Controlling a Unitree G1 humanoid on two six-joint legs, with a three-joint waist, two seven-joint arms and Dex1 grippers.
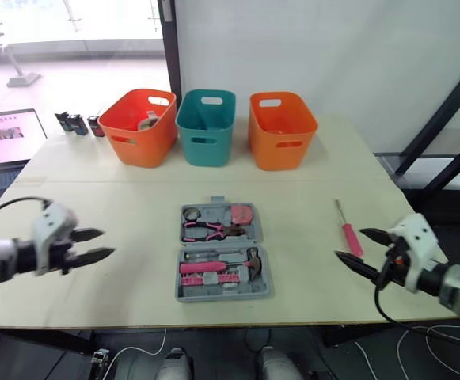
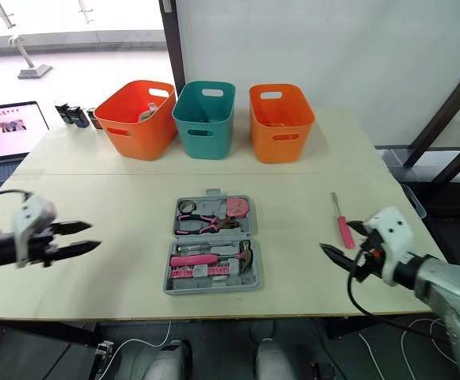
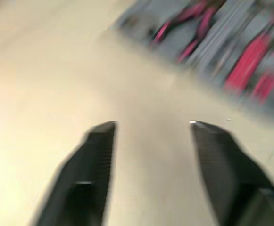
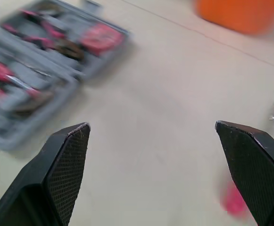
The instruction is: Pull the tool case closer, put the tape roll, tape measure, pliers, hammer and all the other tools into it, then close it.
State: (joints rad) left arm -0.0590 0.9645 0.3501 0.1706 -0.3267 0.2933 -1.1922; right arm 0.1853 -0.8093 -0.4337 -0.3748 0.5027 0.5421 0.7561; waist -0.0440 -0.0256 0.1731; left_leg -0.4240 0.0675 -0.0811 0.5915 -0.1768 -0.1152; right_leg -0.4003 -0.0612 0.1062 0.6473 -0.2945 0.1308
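- The right gripper [image 1: 350, 244] is held wide open and empty; the left gripper [image 1: 107, 242] likewise.
- The open tool case [image 1: 222, 295] lies between them, already near the front edge.
- The screwdriver [image 1: 347, 231] lies just beyond the right gripper, long axis near-to-far; the right arm is judged nearer.

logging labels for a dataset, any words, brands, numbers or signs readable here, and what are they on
None can be read.
Laptop screen: a strip of pictures and marks, too small to read.
Tool case: no legible label or brand.
Tape measure in the case: markings on its red face are blurred.
Small black objects beside the left orange basket: any print is too small to read.
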